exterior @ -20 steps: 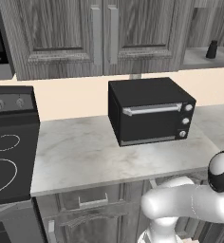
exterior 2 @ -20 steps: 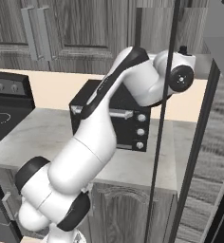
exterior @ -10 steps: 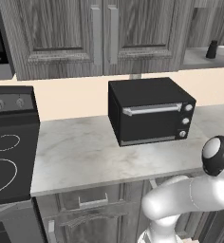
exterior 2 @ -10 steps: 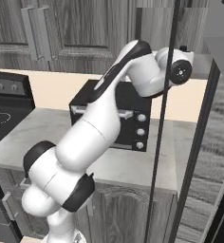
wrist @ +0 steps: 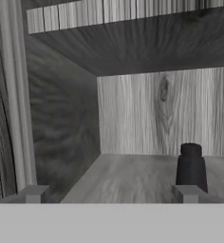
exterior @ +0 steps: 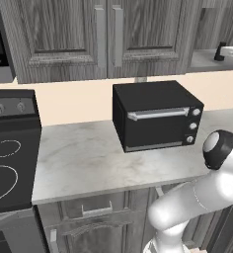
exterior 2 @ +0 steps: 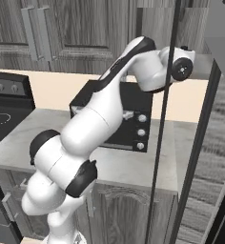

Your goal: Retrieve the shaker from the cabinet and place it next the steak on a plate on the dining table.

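Note:
The small black shaker (wrist: 191,168) stands upright on the shelf floor inside the grey wood-grain cabinet (wrist: 161,109), toward the right of the hand view. My gripper (wrist: 110,194) is open at the mouth of that compartment with nothing between its fingers. The right fingertip (wrist: 187,193) is just in front of the shaker, and whether they touch I cannot tell. From the left base view the shaker (exterior: 220,51) shows on the open shelf at the upper right. The steak, the plate and the dining table are out of view.
A black toaster oven (exterior: 158,116) sits on the marble counter (exterior: 79,158) below the closed cabinet doors (exterior: 64,39). A black stove top (exterior: 10,148) lies to the left. The open cabinet door's thin edge (exterior 2: 163,119) stands in front of my forearm.
My elbow has risen and the arm has stretched further up toward the open compartment. The shaker has not moved, and the gripper has stayed open.

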Available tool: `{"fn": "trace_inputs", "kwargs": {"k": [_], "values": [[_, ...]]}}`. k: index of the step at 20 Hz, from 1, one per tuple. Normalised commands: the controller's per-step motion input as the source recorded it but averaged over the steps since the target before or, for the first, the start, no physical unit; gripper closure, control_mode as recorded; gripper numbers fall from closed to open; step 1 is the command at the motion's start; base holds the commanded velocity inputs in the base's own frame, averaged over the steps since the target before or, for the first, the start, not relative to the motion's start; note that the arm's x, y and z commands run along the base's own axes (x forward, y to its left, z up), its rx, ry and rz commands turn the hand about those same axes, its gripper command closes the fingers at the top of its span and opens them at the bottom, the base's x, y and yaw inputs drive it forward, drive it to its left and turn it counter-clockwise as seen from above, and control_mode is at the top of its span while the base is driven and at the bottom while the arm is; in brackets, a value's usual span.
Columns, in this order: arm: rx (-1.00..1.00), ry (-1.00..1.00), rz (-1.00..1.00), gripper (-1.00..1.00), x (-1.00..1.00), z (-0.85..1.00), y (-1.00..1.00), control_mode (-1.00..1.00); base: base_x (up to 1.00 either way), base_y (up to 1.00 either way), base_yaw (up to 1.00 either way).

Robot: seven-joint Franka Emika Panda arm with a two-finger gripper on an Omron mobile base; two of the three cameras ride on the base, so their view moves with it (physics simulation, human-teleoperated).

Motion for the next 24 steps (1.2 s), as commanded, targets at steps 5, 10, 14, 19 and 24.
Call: {"fn": "trace_inputs", "kwargs": {"k": [5,10,14,19,24], "values": [[0.0,0.0,0.0,-1.0,0.18,-0.04,-0.28,-1.0,0.0,0.0,0.0],[0.0,0.0,0.0,-1.0,-0.01,-0.01,-0.35,-1.0,0.0,0.0,0.0],[0.0,0.0,0.0,-1.0,0.0,-0.01,-0.33,-1.0,0.0,0.0,0.0],[0.0,0.0,0.0,-1.0,0.02,-0.01,-0.36,-1.0,0.0,0.0,0.0],[0.0,0.0,0.0,-1.0,0.09,0.0,-0.29,-1.0,0.0,0.0,0.0]]}}
